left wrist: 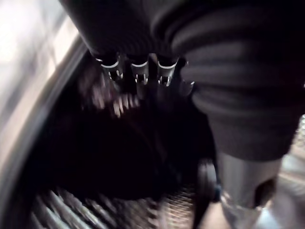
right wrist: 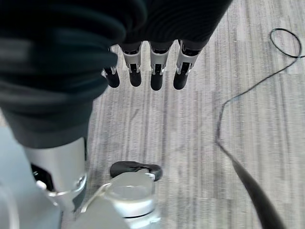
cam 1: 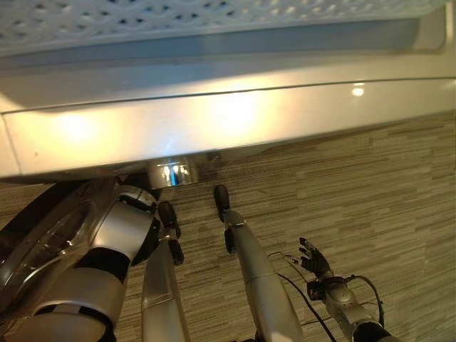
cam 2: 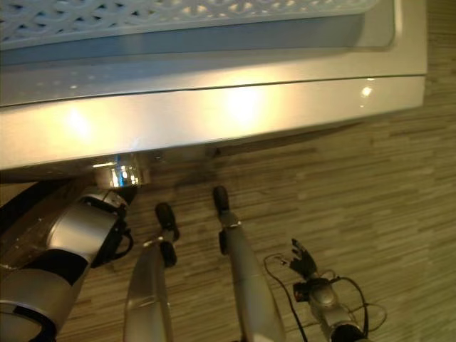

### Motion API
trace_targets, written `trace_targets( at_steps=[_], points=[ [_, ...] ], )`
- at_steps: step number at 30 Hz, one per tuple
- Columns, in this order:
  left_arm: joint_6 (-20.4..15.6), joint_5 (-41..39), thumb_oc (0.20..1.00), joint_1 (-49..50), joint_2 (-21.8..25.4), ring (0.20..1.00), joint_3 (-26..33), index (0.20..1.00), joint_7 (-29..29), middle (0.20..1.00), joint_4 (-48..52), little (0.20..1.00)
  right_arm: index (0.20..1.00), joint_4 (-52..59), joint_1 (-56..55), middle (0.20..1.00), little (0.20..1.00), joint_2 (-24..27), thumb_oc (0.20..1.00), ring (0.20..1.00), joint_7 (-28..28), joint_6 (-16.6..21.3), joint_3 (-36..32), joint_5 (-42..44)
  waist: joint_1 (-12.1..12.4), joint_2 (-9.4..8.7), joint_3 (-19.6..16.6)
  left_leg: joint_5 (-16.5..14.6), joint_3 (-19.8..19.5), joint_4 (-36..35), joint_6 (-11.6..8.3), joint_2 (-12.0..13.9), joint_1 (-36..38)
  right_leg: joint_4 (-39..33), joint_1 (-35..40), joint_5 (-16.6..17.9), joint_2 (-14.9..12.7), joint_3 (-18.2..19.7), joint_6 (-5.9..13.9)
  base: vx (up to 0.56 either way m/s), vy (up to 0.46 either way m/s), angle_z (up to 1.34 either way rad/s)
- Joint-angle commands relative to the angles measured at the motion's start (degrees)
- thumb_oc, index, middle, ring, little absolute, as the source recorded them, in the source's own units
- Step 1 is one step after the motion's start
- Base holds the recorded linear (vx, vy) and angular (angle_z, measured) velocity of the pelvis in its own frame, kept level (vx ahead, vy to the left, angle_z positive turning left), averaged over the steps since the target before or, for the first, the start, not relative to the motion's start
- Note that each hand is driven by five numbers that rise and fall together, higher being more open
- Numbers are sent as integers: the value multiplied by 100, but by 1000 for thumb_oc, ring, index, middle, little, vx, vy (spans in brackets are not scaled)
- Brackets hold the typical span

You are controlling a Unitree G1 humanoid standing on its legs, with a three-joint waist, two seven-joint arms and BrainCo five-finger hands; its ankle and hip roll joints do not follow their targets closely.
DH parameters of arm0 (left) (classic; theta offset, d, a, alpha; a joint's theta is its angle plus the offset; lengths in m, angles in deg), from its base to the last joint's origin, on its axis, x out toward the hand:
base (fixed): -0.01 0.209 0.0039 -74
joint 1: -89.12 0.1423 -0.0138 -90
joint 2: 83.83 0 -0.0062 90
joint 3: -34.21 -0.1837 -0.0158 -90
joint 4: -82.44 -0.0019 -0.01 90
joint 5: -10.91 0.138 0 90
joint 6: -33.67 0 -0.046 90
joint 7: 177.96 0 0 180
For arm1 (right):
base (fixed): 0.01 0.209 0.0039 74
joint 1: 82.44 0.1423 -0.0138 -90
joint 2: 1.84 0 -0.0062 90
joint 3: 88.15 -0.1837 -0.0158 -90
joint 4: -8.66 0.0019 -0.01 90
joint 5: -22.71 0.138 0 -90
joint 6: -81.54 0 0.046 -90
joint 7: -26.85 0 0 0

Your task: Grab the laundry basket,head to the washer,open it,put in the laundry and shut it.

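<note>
Right hand (right wrist: 143, 62) hangs low over the striped grey-brown carpet floor (cam 1: 370, 192), well clear of the white front-loading washer (cam 1: 214, 121); fingers (right wrist: 155, 76) straight and apart, holding nothing. In the head views that hand (cam 1: 313, 260) sits out in front of the washer. Left hand (left wrist: 138, 71) reaches toward the washer's dark drum opening (left wrist: 119, 157): finger bases show in a row, tips lost in blur and dark, so can't tell whether they're closed or holding anything. The round glass washer door with grey rim (cam 1: 43, 242) is swung open at the washer's lower left front, left arm passing right beside it. A small chrome fitting (cam 1: 169, 172) shows under the washer's front edge, just above the door. Washer's glossy white top panel runs across the view beyond that, with light glare on it. Furthest back, the white plastic laundry basket with lattice-pattern wall (cam 1: 178, 18) sits on top of the washer, toward its rear. Basket contents not visible from here.
</note>
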Motion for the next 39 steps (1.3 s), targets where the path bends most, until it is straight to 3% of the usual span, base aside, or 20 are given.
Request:
trace_targets(
  at_steps=[1, 4, 9, 13, 17, 18, 20, 22, 24, 25, 31, 34, 39],
  points=[
    [240, 1011, 1000, -870, 727, 1000, 213, 1000, 166, 1000, -235, 1000, 1000, -38, -147, 1000, 1000, 324, 1000, 1000, -35, -7, 5, -72, -124, 187, 60, -564, -267, 217, 161, -137, 149, 90, 448, -156, -36, -584, 72, -41, 15, -12],
    [374, 1957, 1000, -260, 639, 1000, 107, 1000, 215, 1000, -378, 1000, 1000, -158, -138, 1000, 1000, 239, 1000, 1000, -28, -5, 30, -150, -87, 188, 99, -398, -246, -37, 120, -151, 382, -50, 644, -74, -87, -598, 81, -56, -15, -5],
    [111, 2397, 1000, 1343, -24, 1000, 284, 1000, 103, 1000, 274, 1000, 1000, -339, -183, 1000, 1000, 69, 1000, 1000, -87, 64, 0, -341, 97, 196, 237, 1, -257, -760, 24, -298, 1108, -492, 1264, 57, -189, -694, 88, -37, -39, 10],
    [-40, 2383, 1000, 2998, -522, 1000, 515, 1000, 277, 1000, 554, 1000, 1000, -761, -138, 1000, 1000, -113, 1000, 1000, -140, 55, -260, -401, 374, 332, 317, 392, -251, -1595, -75, -419, 2011, -1005, 2020, 194, -262, -786, 122, 22, 0, 15],
    [27, 3176, 1000, 4302, -645, 1000, 670, 1000, 463, 1000, 276, 1000, 1000, -1391, -309, 1000, 1000, -351, 1000, 1000, 149, -19, -608, -116, 618, 438, 100, 883, -231, -2662, -251, -432, 3201, -1625, 3051, 308, -284, -887, 162, 122, 4, 20],
    [65, 3793, 1000, 4721, -661, 1000, 675, 1000, 423, 1000, 110, 1000, 1000, -1703, -405, 1000, 1000, -467, 1000, 1000, 289, -68, -968, 234, 694, 481, -114, 1198, -162, -3099, -280, -404, 3657, -1932, 3487, 461, -281, -962, 148, 177, 11, 27],
    [164, 4093, 1000, 5171, -706, 1000, 851, 1000, 514, 1000, -112, 1000, 1000, -1983, -510, 1000, 1000, -592, 1000, 1000, 436, -120, -1351, 615, 764, 561, -364, 1331, -177, -3478, -342, -379, 4130, -2176, 3934, 489, -299, -1017, 181, 183, 22, 24],
    [228, 4311, 1000, 5558, -758, 1000, 1056, 1000, 572, 1000, -307, 1000, 1000, -2133, -602, 1000, 1000, -672, 1000, 1000, 562, -167, -1723, 995, 786, 635, -634, 1355, -176, -3660, -378, -334, 4480, -2411, 4297, 505, -323, -1039, 208, 153, 27, 9],
    [228, 4311, 1000, 5557, -758, 1000, 1056, 1000, 572, 1000, -306, 1000, 1000, -2133, -601, 1000, 1000, -672, 1000, 1000, 562, -167, -1723, 995, 785, 636, -645, 1363, -178, -3660, -378, -335, 4464, -2420, 4286, 516, -323, -1041, 207, 95, 31, 12],
    [379, 4474, 1000, 6184, -794, 1000, 1532, 1000, 763, 1000, -664, 1000, 1000, -2554, -704, 1000, 1000, -935, 1000, 1000, 1296, -561, -3002, 3663, 796, 660, -1116, 1265, -94, -3660, -494, -249, 4922, -2886, 4893, 674, -362, -951, 276, 116, 47, 9],
    [323, 4179, 1000, 6925, -799, 1000, 2003, 1000, 962, 1000, -814, 1000, 1000, -2700, -691, 1000, 1000, -941, 1000, 1000, 1236, -453, -3922, 4710, 931, 732, -1772, 1111, -38, -3660, -562, -194, 5366, -3089, 5397, 660, -465, -922, 383, 120, 25, -12],
    [328, 4012, 1000, 7066, -732, 1000, 2233, 1000, 974, 1000, -814, 1000, 1000, -2658, -739, 1000, 1000, -900, 1000, 1000, 1192, -381, -4267, 5080, 997, 694, -1888, 1060, -57, -3660, -557, -194, 5513, -3089, 5624, 596, -472, -997, 385, 96, 1, -3],
    [394, 4017, 1000, 7185, -539, 1000, 2549, 1000, 966, 1000, -977, 1000, 1000, -2127, -394, 1000, 1000, -389, 1000, 1000, 771, 150, -5073, 5413, 1058, 609, -2119, 989, -153, -3660, -591, -201, 5611, -3089, 5825, 498, -524, -1132, 427, 51, 8, 10]
  ],
)
